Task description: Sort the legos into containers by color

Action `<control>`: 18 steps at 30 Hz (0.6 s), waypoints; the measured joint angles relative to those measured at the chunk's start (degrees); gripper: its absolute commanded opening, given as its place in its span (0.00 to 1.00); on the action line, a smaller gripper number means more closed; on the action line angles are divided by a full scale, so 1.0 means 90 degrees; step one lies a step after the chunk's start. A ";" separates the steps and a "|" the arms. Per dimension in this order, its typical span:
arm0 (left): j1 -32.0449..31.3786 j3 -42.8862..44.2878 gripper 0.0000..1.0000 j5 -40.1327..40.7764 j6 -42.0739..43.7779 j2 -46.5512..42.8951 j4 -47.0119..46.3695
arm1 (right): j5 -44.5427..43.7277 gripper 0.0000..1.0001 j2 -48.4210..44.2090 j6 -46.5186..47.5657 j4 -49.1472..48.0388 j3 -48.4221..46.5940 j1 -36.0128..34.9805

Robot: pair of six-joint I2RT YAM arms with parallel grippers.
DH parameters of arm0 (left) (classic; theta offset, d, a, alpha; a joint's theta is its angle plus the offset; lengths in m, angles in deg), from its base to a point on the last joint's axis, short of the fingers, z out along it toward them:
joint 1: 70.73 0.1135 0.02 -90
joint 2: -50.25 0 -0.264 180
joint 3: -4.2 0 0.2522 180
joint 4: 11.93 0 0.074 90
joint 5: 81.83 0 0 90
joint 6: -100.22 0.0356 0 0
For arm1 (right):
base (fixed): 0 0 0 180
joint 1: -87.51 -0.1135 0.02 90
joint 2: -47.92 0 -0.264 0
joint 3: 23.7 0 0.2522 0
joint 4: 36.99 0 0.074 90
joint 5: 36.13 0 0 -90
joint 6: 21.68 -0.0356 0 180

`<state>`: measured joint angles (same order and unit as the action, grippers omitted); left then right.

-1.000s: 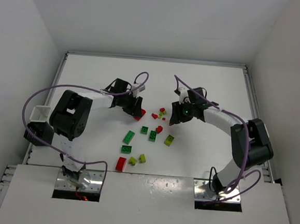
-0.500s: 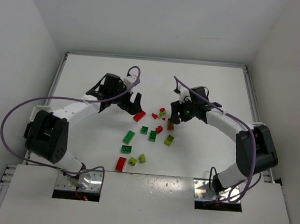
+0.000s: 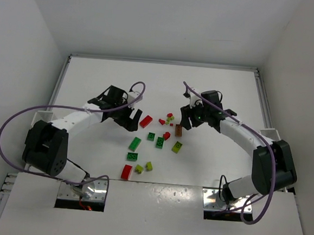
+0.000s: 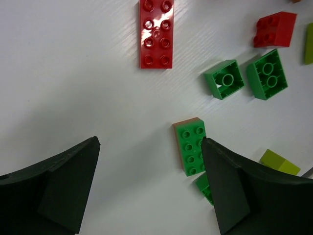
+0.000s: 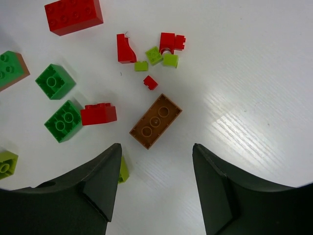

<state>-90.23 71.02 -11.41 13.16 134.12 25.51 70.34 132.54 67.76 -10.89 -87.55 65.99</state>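
Observation:
Loose legos lie scattered mid-table. My left gripper (image 3: 130,118) is open over bare table, just left of a red eight-stud brick (image 3: 146,121) (image 4: 156,33). A green eight-stud brick (image 4: 191,146) lies beside its right finger (image 4: 244,191), and nothing is between the jaws (image 4: 150,183). My right gripper (image 3: 185,118) (image 5: 156,188) is also open and empty. A brown brick (image 5: 155,121) (image 3: 178,130) lies upside down just beyond its fingertips. One white container (image 3: 37,120) peeks out at the table's left edge behind the left arm, and another (image 3: 267,131) at the right edge.
Green bricks (image 3: 135,143) (image 3: 159,142), a red brick (image 3: 126,171) and lime pieces (image 3: 177,147) (image 3: 149,166) lie nearer the bases. Tiny red and lime bits (image 5: 161,49) cluster between the grippers. White walls enclose the table on three sides.
My left gripper opened, left the red brick on the table and drew back to the left. My right gripper opened wider and the brown brick now lies on the table.

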 measured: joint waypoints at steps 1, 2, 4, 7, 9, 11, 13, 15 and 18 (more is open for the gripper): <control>-0.0049 0.0012 0.93 0.0134 -0.0053 0.0000 0.0058 | -0.0034 0.61 -0.0024 0.0017 0.0007 0.0000 0.0000; -0.0109 0.0044 0.99 0.0316 -0.0114 0.0002 0.0165 | -0.0070 0.61 -0.0046 0.0019 0.0017 0.0002 0.0000; -0.0272 0.0134 1.00 0.0646 -0.0236 0.0005 0.0384 | -0.0136 0.61 -0.0138 0.0022 0.0015 0.0046 0.0002; -0.0614 0.0381 0.91 0.1120 -0.0420 0.0078 0.0675 | -0.0172 0.61 -0.0413 0.0024 0.0010 0.0223 0.0000; -0.0852 0.0469 0.77 0.1314 -0.0525 0.0087 0.0775 | -0.0189 0.61 -0.0546 0.0024 -0.0032 0.0325 0.0000; -0.1095 0.0495 0.62 0.1460 -0.0624 0.0087 0.0835 | -0.0221 0.61 -0.0636 0.0024 -0.0029 0.0406 0.0000; -0.1307 0.0495 0.55 0.1554 -0.0721 0.0087 0.0894 | -0.0270 0.61 -0.0685 0.0024 -0.0036 0.0461 0.0000; -0.1462 0.0491 0.54 0.1608 -0.0775 0.0087 0.0942 | -0.0304 0.61 -0.0731 0.0024 -0.0034 0.0510 0.0000; -0.1562 0.0457 0.54 0.1603 -0.0911 0.0087 0.0979 | -0.0325 0.61 -0.0801 0.0019 -0.0044 0.0563 0.0002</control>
<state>-104.29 75.13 3.02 4.96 134.91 34.32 67.41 125.32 67.94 -11.29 -82.48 66.01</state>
